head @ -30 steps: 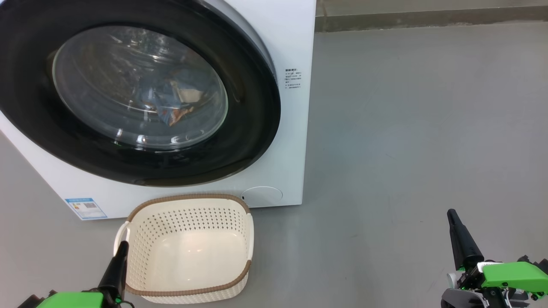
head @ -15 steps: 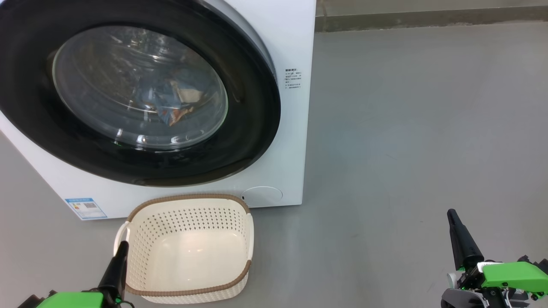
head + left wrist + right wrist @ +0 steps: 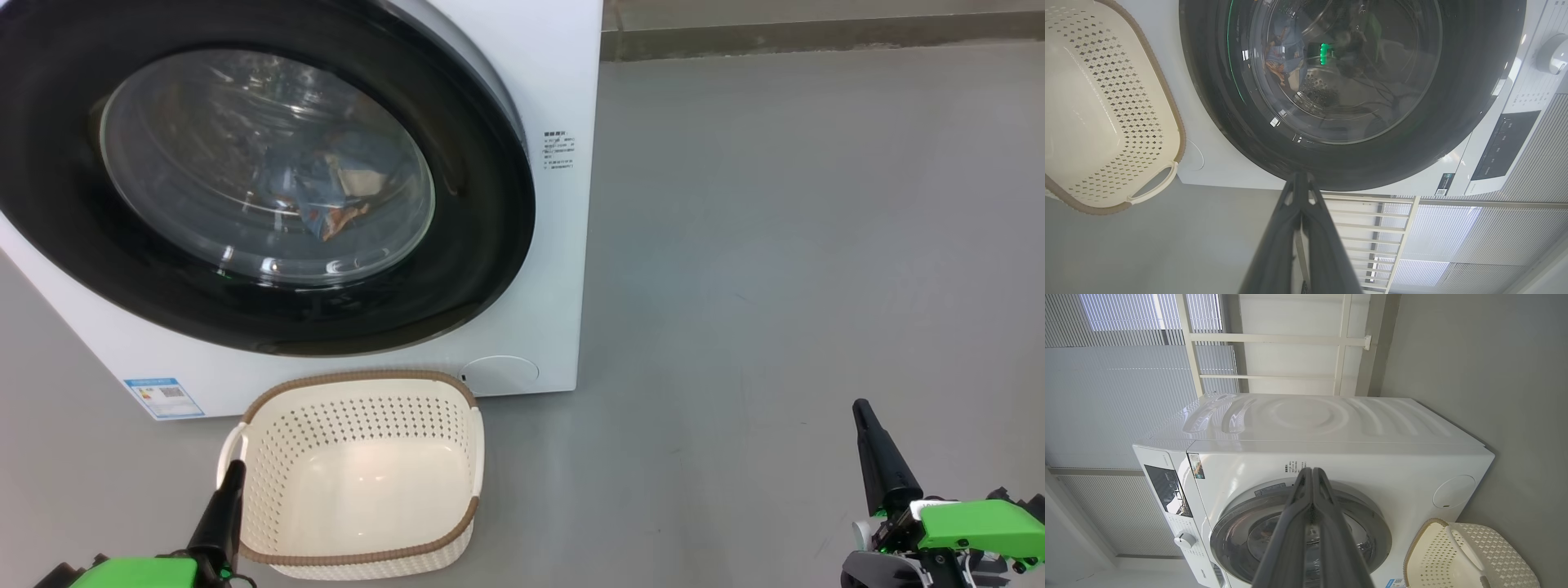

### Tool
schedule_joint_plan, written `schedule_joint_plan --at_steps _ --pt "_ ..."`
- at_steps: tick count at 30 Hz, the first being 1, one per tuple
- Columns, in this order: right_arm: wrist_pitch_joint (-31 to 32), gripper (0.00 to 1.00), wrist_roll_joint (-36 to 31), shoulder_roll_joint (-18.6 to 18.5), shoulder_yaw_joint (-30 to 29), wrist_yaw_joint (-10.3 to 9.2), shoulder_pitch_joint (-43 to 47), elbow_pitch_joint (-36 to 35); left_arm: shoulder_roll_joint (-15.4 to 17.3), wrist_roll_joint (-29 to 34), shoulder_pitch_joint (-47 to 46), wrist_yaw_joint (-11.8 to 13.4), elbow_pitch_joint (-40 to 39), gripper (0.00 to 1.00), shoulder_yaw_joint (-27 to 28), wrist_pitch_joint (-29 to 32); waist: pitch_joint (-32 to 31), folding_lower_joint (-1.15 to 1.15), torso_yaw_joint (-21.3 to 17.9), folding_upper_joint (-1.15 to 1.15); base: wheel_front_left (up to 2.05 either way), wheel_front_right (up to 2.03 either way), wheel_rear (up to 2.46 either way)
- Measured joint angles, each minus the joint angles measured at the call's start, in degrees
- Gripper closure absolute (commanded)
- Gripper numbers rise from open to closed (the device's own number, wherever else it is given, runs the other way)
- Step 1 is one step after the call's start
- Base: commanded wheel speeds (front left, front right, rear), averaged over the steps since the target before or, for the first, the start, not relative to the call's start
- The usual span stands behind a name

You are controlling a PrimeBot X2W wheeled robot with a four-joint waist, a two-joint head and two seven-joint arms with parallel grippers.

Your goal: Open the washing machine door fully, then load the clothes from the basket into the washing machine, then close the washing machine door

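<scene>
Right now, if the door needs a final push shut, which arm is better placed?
Left, probably: the left claw, shut, sits by the empty basket just below the washing machine door; the right claw is out over floor beyond the washing machine.

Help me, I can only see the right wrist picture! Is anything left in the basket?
Observer: No. The head view looks straight into the basket, and it is empty.
Operator: So where are the clothes?
Observer: The clothes lie inside the washer, behind the glass of the shut door.
Operator: What's my left gripper doing?
Observer: The left gripper is shut on nothing, and its tips point toward the door's black rim.
</scene>
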Motion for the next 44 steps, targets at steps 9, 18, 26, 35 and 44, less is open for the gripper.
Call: schedule_joint_plan --at_steps 9,18,26,35,44 --pt "0.0 1.00 0.0 0.0 0.0 0.00 0.0 0.0 0.0 0.0 0.0 0.0 0.0 1.00 0.0 0.0 0.0 0.00 0.0 0.00 0.00 0.00 0.00" --pt "0.0 1.00 0.0 0.0 0.0 0.00 0.0 0.0 0.0 0.0 0.0 0.0 0.0 1.00 0.0 0.0 0.0 0.00 0.0 0.00 0.00 0.00 0.00" --pt "0.0 1.00 0.0 0.0 0.0 0.00 0.0 0.0 0.0 0.0 0.0 0.0 0.0 1.00 0.0 0.0 0.0 0.00 0.0 0.00 0.00 0.00 0.00" --pt "0.0 1.00 0.0 0.0 0.0 0.00 0.0 0.0 0.0 0.0 0.0 0.0 0.0 1.00 0.0 0.0 0.0 0.00 0.0 0.00 0.00 0.00 0.00" --pt "0.0 1.00 0.0 0.0 0.0 0.00 0.0 0.0 0.0 0.0 0.0 0.0 0.0 1.00 0.0 0.0 0.0 0.00 0.0 0.00 0.00 0.00 0.00"
